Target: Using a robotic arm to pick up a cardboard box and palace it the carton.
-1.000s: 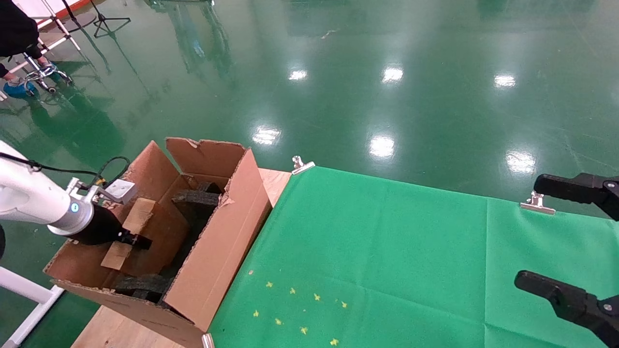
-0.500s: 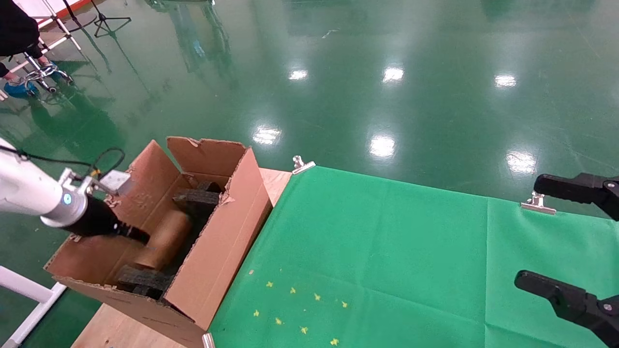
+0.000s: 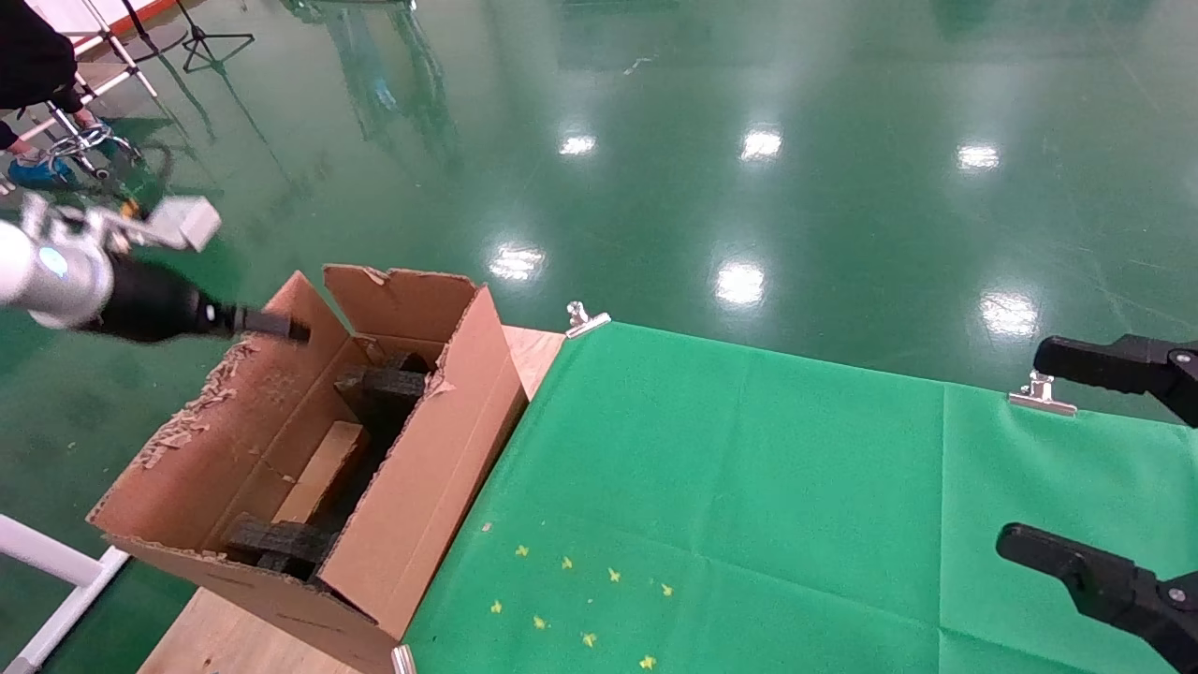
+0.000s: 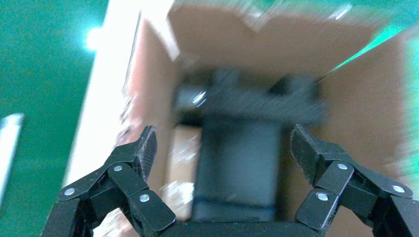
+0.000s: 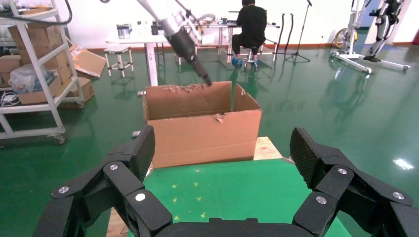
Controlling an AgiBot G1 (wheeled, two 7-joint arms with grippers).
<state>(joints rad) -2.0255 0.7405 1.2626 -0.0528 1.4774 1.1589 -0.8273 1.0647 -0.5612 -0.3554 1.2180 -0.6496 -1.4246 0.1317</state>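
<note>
The carton stands open at the table's left end, with black foam blocks inside. The small cardboard box lies inside it on the floor, against the left wall between the foam blocks. My left arm is raised above the carton's far left flap. Its gripper is open and empty. In the left wrist view the gripper looks down into the carton, with the taped box beside dark foam. My right gripper is parked open at the right.
A green cloth covers the table, held by metal clips, with small yellow marks near the front. A white frame stands left of the table. A person is at the far left. The right wrist view shows the carton.
My left gripper has let go of the cardboard box and risen up and back out of the carton. The box has dropped flat inside the carton. The right arm has not moved.
</note>
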